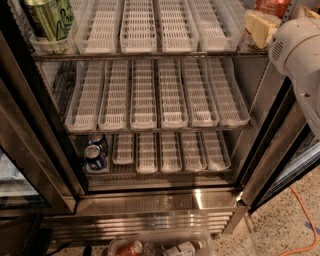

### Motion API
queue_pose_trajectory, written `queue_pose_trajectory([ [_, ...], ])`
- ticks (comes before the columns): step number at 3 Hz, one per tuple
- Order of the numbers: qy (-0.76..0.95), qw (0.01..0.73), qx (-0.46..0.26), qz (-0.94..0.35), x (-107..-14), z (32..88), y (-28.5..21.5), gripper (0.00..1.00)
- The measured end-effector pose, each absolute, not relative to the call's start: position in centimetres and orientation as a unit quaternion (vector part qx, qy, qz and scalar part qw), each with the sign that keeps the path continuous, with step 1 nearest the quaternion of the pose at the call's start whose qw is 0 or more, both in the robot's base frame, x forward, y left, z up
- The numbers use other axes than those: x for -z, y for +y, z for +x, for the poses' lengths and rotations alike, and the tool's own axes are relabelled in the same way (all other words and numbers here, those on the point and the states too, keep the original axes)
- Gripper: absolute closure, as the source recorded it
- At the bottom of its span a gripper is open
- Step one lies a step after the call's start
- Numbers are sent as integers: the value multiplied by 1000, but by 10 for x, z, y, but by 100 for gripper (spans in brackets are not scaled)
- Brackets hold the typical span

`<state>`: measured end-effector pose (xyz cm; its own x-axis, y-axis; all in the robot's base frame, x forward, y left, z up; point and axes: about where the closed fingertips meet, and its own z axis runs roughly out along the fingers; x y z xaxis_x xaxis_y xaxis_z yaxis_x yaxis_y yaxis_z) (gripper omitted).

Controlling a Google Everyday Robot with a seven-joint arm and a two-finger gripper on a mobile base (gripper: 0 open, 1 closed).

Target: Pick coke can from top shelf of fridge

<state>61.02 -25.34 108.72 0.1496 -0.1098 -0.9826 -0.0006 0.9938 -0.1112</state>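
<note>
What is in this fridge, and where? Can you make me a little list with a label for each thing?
coke can: red, far right of the top shelf, cut off by the picture's edge
pincer: cream, top right, just below the coke can in the picture
green can: far left of the top shelf
blue cans: two, left end of the bottom rack
fridge: steel, white trays on every rack
</note>
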Motion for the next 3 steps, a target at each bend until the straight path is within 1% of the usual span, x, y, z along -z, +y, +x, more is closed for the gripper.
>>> queue_pose_trajectory([
  [2, 672, 739, 22, -41, -1079, 620, -250, 33],
  [3, 678, 734, 20, -40, -1077, 626, -250, 32],
])
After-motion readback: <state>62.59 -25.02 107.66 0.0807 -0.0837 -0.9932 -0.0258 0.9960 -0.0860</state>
